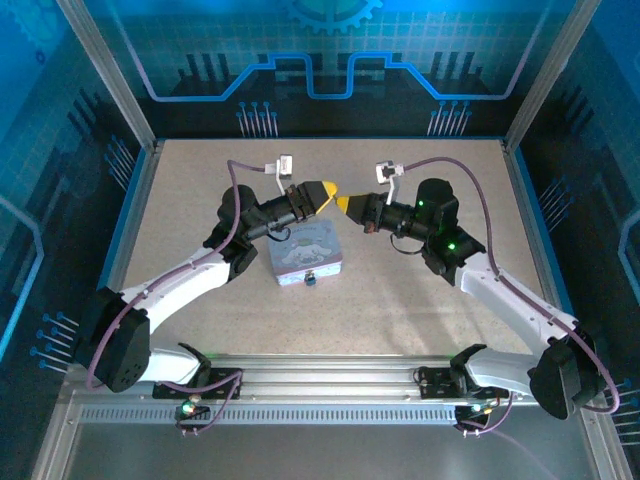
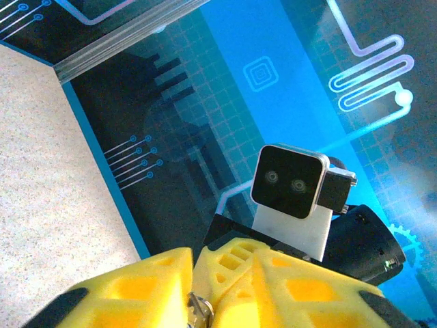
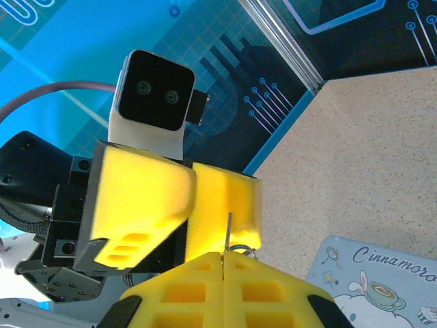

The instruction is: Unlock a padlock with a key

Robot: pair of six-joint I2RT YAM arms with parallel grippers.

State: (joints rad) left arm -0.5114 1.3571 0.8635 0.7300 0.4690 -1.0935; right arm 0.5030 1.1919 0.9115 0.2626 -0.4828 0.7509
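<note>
The speckled worktop (image 1: 200, 190) is spanned by the left arm (image 1: 190, 275) and the right arm (image 1: 500, 290), which are raised towards each other above its middle. A pale printed tin (image 1: 305, 255) is set about the middle of the worktop, slightly towards the near edge. Above the tin's far side, the left pincer (image 1: 328, 191) and the right pincer (image 1: 344, 205) are brought tip to tip. The padlock (image 1: 311, 279) is seen as a small dark thing against the tin's near side, apparently not yet unlocked. The key (image 3: 229, 229) is pinched in the right pincer, whose fingers are pressed together on it, so that the thin blade is left standing out. The left pincer's fingers are drawn close about that blade, but whether it is gripped cannot be told. The step in hand is judged to be a handover or regrip of the key. A firm hold on the key would be called for next, then a descent to the padlock.
</note>
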